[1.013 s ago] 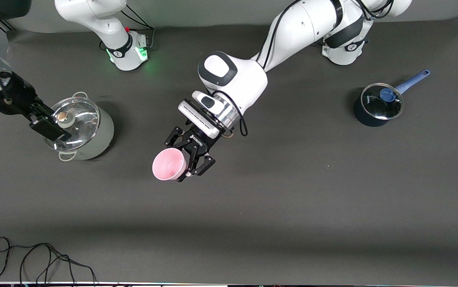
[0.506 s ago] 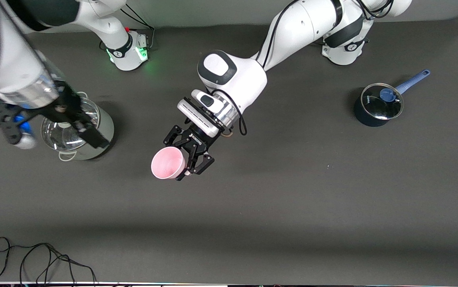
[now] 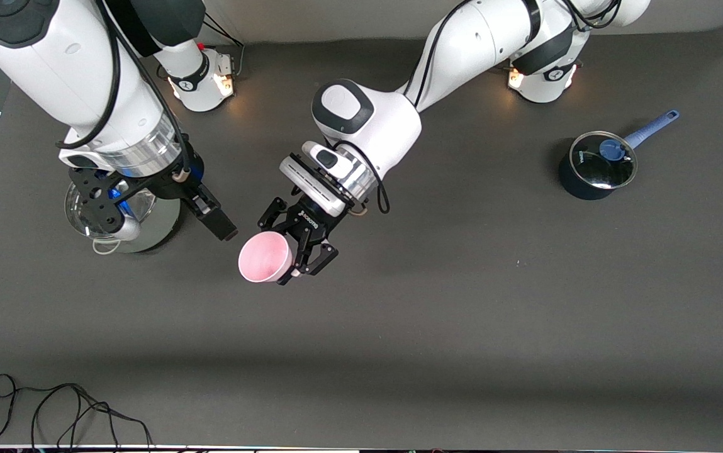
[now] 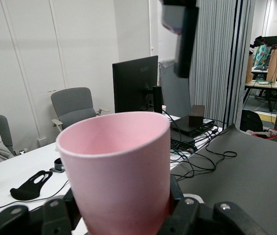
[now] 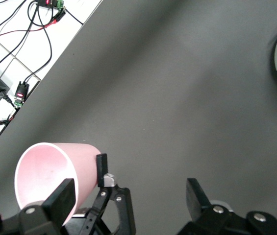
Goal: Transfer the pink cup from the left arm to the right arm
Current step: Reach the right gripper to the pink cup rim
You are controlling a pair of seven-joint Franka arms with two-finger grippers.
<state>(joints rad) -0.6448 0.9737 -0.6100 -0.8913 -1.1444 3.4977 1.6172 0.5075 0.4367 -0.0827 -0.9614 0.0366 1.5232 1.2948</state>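
Black cable [image 3: 53, 409]: loose on the table at its nearest edge, toward the right arm's end, well apart from the work.

Pink cup [image 3: 265, 257]: held up over the middle of the table, its open mouth turned away from the holding gripper and tipped up toward the front camera. The left wrist view shows its rim and most of its wall bare [image 4: 121, 166]. My reading is that it is gripped low so the receiving fingers have free wall to take.

Left gripper [image 3: 299, 246]: clamped on the lower part of the cup, claw links on either side of it. The left arm [image 3: 462, 50] reaches in from its base at its own end of the table, and I judge it is presenting the cup for the handover.

Right gripper [image 3: 218, 223]: just beside the cup, not touching it, one long flat finger aimed at it. In the right wrist view its fingers [image 5: 60, 199] stand apart, and one lies in front of the cup's mouth. Judged as lining up for the take, which is not yet made.

Steel pot [image 3: 123, 217]: partly hidden under the right arm's wrist, toward that arm's end of the table.

Blue saucepan [image 3: 597, 165]: lidded, toward the left arm's end, well apart from the handover.
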